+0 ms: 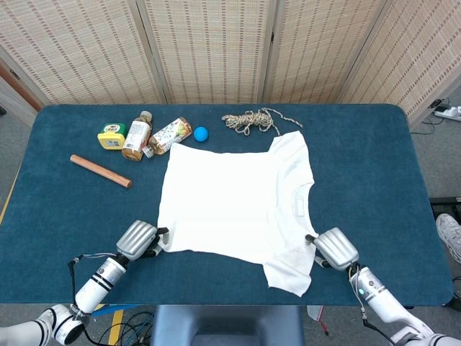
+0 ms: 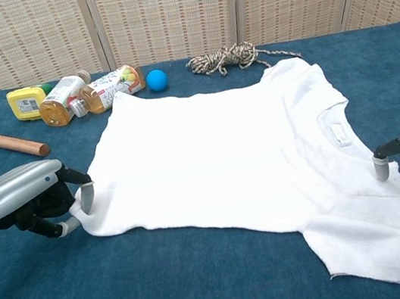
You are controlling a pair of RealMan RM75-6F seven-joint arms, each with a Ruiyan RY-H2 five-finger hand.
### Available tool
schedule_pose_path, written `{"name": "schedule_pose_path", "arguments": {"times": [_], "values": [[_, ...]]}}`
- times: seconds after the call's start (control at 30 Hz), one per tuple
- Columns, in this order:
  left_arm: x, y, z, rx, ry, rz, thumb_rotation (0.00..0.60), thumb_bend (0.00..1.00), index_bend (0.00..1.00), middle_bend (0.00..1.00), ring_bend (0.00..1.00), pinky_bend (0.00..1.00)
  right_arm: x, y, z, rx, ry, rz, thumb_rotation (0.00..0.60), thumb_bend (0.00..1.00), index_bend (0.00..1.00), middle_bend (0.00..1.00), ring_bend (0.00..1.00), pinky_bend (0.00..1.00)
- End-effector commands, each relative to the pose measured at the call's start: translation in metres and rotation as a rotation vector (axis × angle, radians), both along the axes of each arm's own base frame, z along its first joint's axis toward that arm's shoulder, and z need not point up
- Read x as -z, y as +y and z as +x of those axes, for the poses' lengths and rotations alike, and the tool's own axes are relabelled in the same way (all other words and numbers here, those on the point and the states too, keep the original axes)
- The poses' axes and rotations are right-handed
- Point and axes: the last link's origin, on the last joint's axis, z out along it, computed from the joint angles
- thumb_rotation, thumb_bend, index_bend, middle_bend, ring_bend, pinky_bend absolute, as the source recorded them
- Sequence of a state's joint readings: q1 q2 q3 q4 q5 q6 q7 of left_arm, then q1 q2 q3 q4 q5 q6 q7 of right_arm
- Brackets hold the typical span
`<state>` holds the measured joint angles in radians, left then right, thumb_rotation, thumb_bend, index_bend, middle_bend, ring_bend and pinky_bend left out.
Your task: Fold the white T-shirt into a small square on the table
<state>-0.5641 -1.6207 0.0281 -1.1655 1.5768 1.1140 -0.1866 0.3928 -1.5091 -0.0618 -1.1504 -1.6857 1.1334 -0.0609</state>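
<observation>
The white T-shirt [image 1: 234, 205] lies spread flat on the blue table [image 1: 367, 166], collar toward the right and hem toward the left. My left hand [image 1: 138, 240] rests at the shirt's near hem corner [image 2: 83, 219]. Its fingertips [image 2: 85, 198] close on either side of the cloth edge, pinching it. At the near shoulder, beside the near sleeve [image 2: 377, 243], my right hand [image 1: 336, 249] has its fingers spread. One of its fingertips [image 2: 381, 167] is just over the shirt's edge and holds nothing.
Along the far left stand a yellow container [image 1: 112, 135], two lying bottles [image 1: 137, 135] [image 1: 170, 135] and a blue ball [image 1: 200, 133]. A wooden rod [image 1: 100, 171] lies at the left. A coil of rope [image 1: 248, 120] sits beyond the far sleeve.
</observation>
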Motion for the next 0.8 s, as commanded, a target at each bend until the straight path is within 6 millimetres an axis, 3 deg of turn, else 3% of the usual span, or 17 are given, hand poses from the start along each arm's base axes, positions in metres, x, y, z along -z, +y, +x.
{"name": "schedule_pose_path", "arguments": {"times": [0.03,0.43,0.8], "values": [[0.0,0.0,0.0,0.0,0.0,0.0,0.6,0.48,0.62,1.0,0.95,1.0,0.002,-0.001,0.001,-0.001,0.002,0.002,0.6,0.25,0.42,0.85,0.95,0.99],[0.0,-0.001,-0.002,-0.007,-0.002,0.001,0.6,0.48,0.62,1.0,0.95,1.0,0.013,-0.009,0.009,-0.021,-0.002,0.009,0.6,0.27,0.45,0.85,0.95,0.99],[-0.001,-0.002,-0.002,-0.009,-0.025,0.002,0.6,0.48,0.63,1.0,0.95,1.0,0.012,-0.009,0.008,-0.03,-0.024,-0.009,0.6,0.44,0.6,0.86,0.96,1.0]]}}
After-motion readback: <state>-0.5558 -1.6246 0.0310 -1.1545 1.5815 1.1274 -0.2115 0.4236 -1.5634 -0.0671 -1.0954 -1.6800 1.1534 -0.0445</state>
